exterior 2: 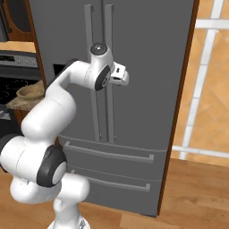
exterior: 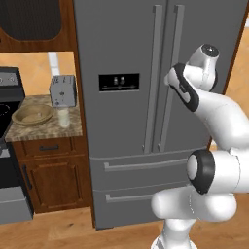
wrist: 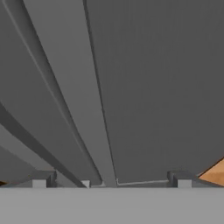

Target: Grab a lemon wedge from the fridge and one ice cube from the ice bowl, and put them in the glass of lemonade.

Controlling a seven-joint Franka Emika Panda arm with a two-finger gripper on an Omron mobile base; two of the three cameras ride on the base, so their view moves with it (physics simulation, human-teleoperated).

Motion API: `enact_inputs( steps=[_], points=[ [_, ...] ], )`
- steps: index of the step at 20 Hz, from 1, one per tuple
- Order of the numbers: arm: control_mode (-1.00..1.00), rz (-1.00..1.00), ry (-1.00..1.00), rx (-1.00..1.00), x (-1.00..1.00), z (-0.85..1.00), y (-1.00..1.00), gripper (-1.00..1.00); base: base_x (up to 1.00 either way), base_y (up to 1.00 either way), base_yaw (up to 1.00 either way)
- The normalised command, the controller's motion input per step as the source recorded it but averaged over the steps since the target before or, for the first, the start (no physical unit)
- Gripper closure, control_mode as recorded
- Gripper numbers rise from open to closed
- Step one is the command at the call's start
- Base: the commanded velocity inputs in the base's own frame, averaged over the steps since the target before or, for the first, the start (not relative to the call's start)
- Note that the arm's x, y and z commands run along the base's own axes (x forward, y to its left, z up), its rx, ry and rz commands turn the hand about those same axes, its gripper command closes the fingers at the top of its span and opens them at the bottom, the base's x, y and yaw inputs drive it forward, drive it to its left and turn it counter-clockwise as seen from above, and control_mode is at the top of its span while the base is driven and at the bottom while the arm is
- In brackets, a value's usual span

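Wood-floored kitchen: the white arm's two-finger gripper (wrist: 111, 179), jaws spread wide and empty, is pressed close to the right door's long bar handle (exterior: 176, 73) on the tall dark-grey steel French-door fridge (exterior: 121, 121), doors shut. Far to the gripper's left, a granite counter (exterior: 46, 129) holds the wide tan wooden ice bowl (exterior: 32, 115), the small clear glass of lemonade (exterior: 63, 117) and a silver toaster (exterior: 63, 91).

Even, flat rendered light falls across both base views, with no glare or hard shadows. The fridge (exterior: 126, 121) steel shows only soft shading along its handles. The hand view is dimmer, coarse and slightly blurred, its lines steeply slanted.
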Motion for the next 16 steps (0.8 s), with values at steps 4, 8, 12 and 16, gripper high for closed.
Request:
enact_inputs(
  steps=[4, 8, 12, 16],
  points=[
    [-1.0, 0.0, -0.04, -0.07, 0.04, 0.0, 0.11, -1.0, 0.0, 0.0, 0.0],
    [-1.0, 0.0, 0.0, -0.1, 0.05, 0.0, 0.23, -1.0, 0.0, 0.0, 0.0],
    [-1.0, 0.0, 0.0, -0.05, 0.11, -0.01, 0.14, -1.0, 0.0, 0.0, 0.0],
    [-1.0, 0.0, 0.0, 0.0, 0.56, -0.16, 0.0, -1.0, 0.0, 0.0, 0.0]
  ],
)
